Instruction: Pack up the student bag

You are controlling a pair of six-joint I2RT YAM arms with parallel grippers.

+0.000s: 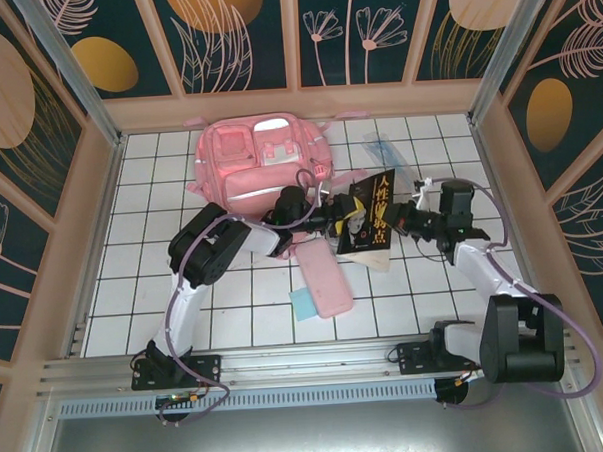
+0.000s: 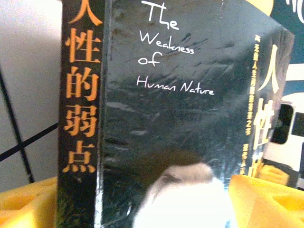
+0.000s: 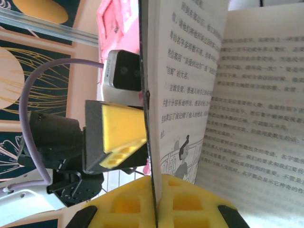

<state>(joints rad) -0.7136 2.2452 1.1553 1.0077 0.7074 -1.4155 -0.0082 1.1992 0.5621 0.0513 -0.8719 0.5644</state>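
**Book held between both arms; bag at the far edge**

Hidden or unclear:
- The black softcover book point(image 1: 366, 215) with orange characters fills the left wrist view point(image 2: 166, 118), so the table behind it is masked.
- The left gripper point(image 1: 328, 220) stands with its jaws wide, a yellow finger point(image 2: 28, 202) on each side of the book.
- From the right wrist, one of those yellow pads point(image 3: 118, 135) lies against the cover. The other is behind the pages, so a firm hold cannot be confirmed.
- A pale blurred patch low on the cover cannot be made out.
- The right gripper point(image 1: 406, 221) is clamped on the cover's thin edge point(image 3: 154, 197), with the printed pages point(image 3: 190, 85) splayed open beside it.

Edges and room:
- The student bag point(image 1: 264, 158), a large soft pink fabric backpack, lies at the far edge of the white tiled table point(image 1: 134, 293), left of centre against the back wall. A pink corner of it shows past the book point(image 3: 111, 19).
- The book sits just right of the bag's near side.
- A flat pink rectangular pencil case point(image 1: 322, 280) lies near the book, on its near side. Whether they touch cannot be told.
- A small pale blue flat piece point(image 1: 304, 306) touches the case's left side.
- Bare tiles lie open along the left side and the near right.
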